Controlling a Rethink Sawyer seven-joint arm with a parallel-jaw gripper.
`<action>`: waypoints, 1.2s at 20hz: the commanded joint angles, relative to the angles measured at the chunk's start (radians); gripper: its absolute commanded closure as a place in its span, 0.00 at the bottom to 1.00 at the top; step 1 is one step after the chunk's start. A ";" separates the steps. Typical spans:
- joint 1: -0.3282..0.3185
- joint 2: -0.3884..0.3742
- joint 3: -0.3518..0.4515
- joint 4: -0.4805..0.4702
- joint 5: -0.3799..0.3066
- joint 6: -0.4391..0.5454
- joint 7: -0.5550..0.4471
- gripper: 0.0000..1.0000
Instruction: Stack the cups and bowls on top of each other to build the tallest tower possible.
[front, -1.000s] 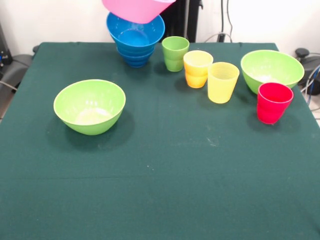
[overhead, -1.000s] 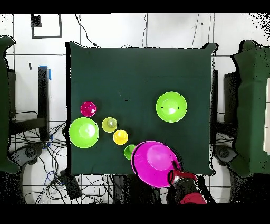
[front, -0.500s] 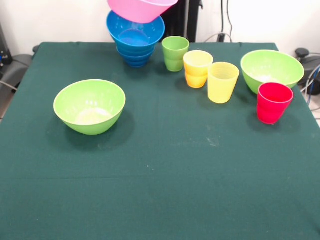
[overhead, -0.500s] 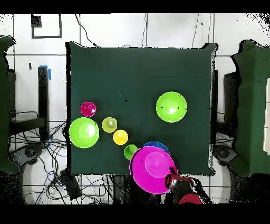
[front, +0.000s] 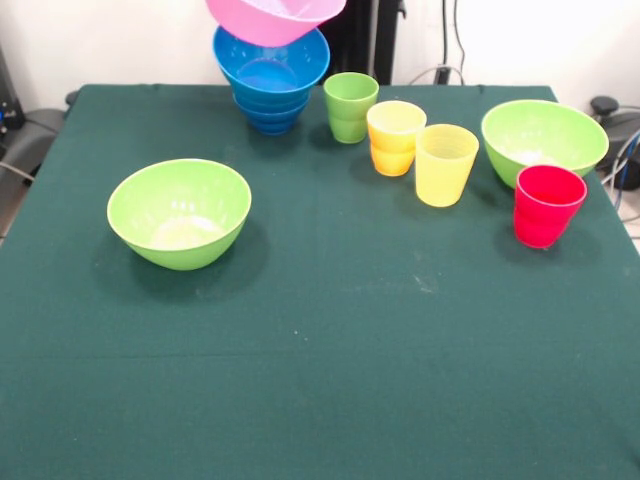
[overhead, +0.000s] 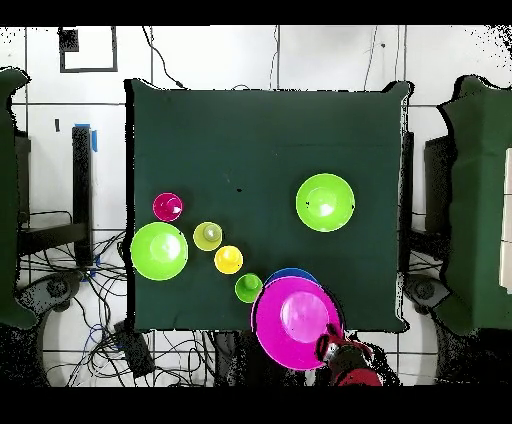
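Note:
A large pink bowl (front: 275, 15) hangs in the air just above the tower (front: 272, 78), a stack of nested blue bowls at the table's far edge. In the overhead view the pink bowl (overhead: 295, 322) covers most of the tower, and only a blue rim sliver (overhead: 285, 273) shows. My gripper (overhead: 335, 350) is shut on the pink bowl's rim on the robot's side. The green cup (front: 350, 105), orange cup (front: 395, 138), yellow cup (front: 446, 163) and red cup (front: 547, 205) stand upright in a slanting row. Two lime green bowls (front: 180, 212) (front: 543, 138) sit apart on the cloth.
The table (front: 320, 350) has a dark green cloth. The green cup (overhead: 248, 288) stands close beside the tower. Cables and floor markings lie beyond the table's edges (overhead: 130, 200).
In the overhead view the pink bowl has drifted toward the robot's side of the table, uncovering a sliver of the blue stack. Everything on the cloth has stayed put.

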 joint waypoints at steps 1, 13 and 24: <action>0.069 -0.013 -0.023 0.182 0.014 0.293 -0.039 1.00; 0.084 0.022 0.001 0.163 0.034 0.323 -0.027 1.00; 0.123 0.055 -0.027 0.137 0.006 0.344 -0.001 1.00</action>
